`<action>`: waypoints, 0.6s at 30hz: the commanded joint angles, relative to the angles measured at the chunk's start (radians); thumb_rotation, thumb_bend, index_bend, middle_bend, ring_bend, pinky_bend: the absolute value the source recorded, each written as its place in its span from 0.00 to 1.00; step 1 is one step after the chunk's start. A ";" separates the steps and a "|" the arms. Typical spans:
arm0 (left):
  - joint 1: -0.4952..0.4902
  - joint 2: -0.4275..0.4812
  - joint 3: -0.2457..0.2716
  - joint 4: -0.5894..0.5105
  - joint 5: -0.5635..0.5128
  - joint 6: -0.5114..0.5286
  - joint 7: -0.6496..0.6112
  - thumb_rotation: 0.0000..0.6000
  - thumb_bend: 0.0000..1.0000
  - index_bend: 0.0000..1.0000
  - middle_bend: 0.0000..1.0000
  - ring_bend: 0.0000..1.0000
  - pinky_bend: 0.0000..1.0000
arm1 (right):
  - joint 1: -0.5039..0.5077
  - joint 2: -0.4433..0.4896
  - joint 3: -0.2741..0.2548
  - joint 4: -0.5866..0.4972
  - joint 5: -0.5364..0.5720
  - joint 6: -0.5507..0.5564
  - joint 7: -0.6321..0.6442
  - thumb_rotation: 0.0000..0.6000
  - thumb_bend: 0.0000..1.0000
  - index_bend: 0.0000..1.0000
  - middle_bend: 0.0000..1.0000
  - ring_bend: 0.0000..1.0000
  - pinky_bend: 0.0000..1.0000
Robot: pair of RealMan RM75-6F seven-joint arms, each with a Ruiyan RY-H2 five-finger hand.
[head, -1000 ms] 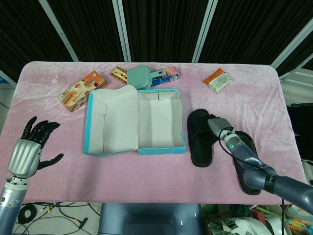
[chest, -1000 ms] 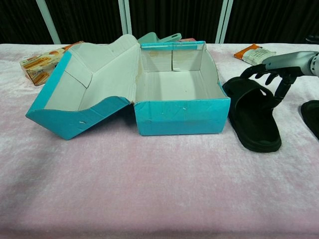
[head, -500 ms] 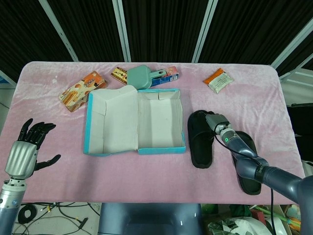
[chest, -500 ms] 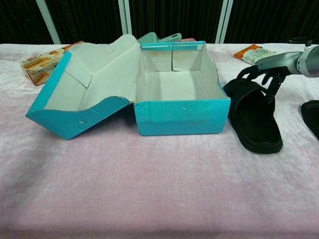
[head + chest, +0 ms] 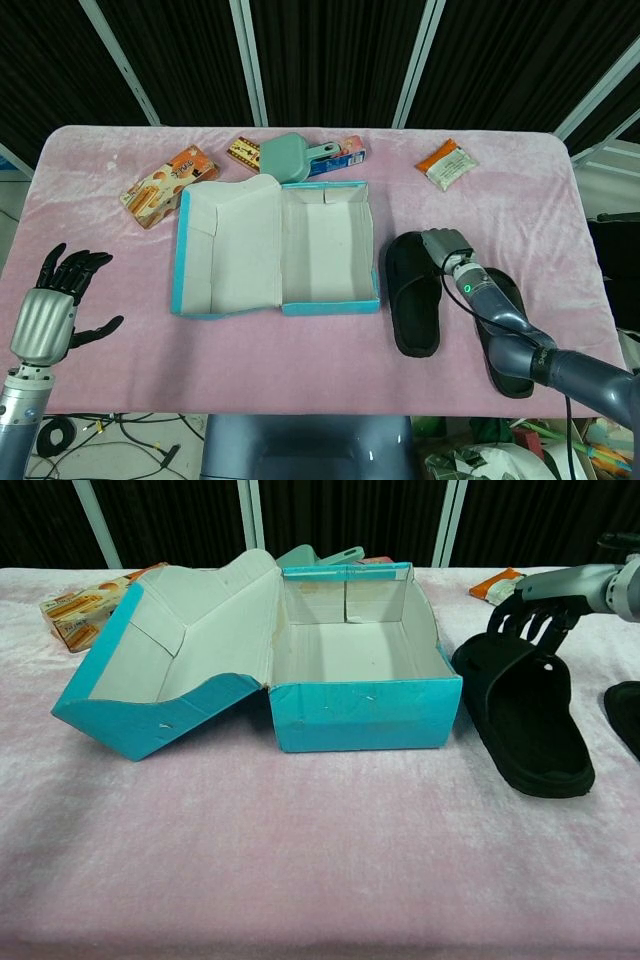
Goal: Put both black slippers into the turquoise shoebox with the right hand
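Head view first: our right hand [image 5: 443, 243] sits on the strap end of the nearer black slipper [image 5: 413, 300], right of centre in the frame, fingers hooked over and into the strap. In the chest view that right hand [image 5: 535, 608] has its dark fingers [image 5: 527, 620] curled down onto the strap, and the slipper [image 5: 525, 712] looks tipped, toe end raised off the cloth, heel low toward us. We judge this the grasp-and-lift of the first slipper; nothing is in the box yet.

The turquoise shoebox [image 5: 328, 305] lies open just left of the slipper, lid flopped out to the left, white inside bare. The second black slipper [image 5: 505, 335] waits at lower right, partly under our forearm.

Next we probably need a firm pinch on the strap, a lift clear of the box's right wall, then a carry leftward. That wall is the one obstacle.

Our left hand [image 5: 55, 310] hovers at lower left, fingers spread, holding nothing. Along the top: a snack box [image 5: 168, 185], a teal dustpan [image 5: 295, 157] and an orange packet [image 5: 446, 163], all well apart from our path.
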 commanded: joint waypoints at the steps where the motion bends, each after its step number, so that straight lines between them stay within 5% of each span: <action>1: 0.001 0.000 0.000 0.000 0.001 0.001 0.000 1.00 0.00 0.18 0.19 0.13 0.02 | -0.025 0.051 0.016 -0.065 -0.030 0.053 0.008 1.00 0.17 0.48 0.44 0.24 0.23; 18: -0.006 -0.002 -0.001 -0.007 0.009 -0.006 0.009 1.00 0.00 0.18 0.19 0.13 0.02 | -0.120 0.275 0.088 -0.287 -0.031 0.219 0.052 1.00 0.17 0.48 0.43 0.24 0.22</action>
